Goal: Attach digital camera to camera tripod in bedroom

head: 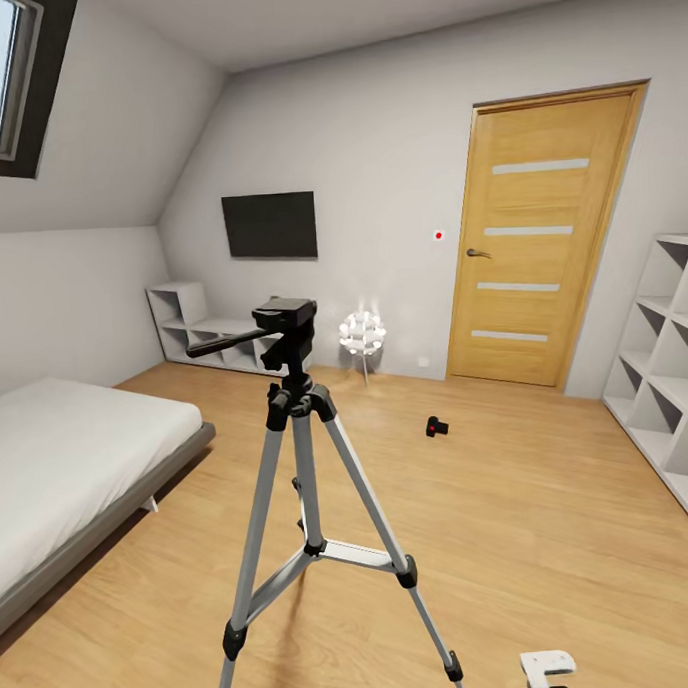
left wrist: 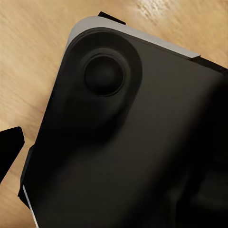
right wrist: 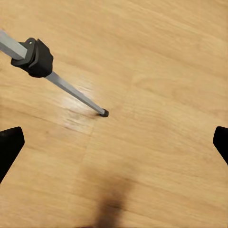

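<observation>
Still, with the right pincer (right wrist: 114, 137) wide and empty beside a tripod (head: 307, 456) leg, left pincer state unclear, the robot risks knocking the tripod while heading for the camera (head: 437, 426) on the floor (head: 551, 495).

The camera tripod (head: 307, 466) has brushed silver metal legs and matt black plastic joints; the floor (head: 553, 535) is light, satin-sheen wood planking, like the door (head: 539, 235).

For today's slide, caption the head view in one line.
Silver-legged camera tripod stands near a grey low bed; small black digital camera lies on the wood floor beyond.
</observation>
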You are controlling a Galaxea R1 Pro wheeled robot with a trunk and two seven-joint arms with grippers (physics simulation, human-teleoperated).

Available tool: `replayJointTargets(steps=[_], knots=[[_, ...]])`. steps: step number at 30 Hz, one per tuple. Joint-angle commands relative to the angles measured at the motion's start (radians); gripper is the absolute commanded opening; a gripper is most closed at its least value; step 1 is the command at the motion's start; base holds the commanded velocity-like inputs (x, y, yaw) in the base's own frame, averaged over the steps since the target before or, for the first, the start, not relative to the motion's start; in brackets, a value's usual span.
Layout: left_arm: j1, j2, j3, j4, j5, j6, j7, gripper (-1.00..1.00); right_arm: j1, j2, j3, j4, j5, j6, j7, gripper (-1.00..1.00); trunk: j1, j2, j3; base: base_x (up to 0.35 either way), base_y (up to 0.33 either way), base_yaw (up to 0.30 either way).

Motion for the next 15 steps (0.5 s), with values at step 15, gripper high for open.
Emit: replayJointTargets(steps=[15], knots=[[0.0,-0.001,0.015,-0.006,0.001,-0.003,-0.001,1.0,0.058,-0.019,-0.039,0.083,-0.011,0.022,-0.009,1.0,0.0,0.0,-0.001,0.0,0.0,0.0]])
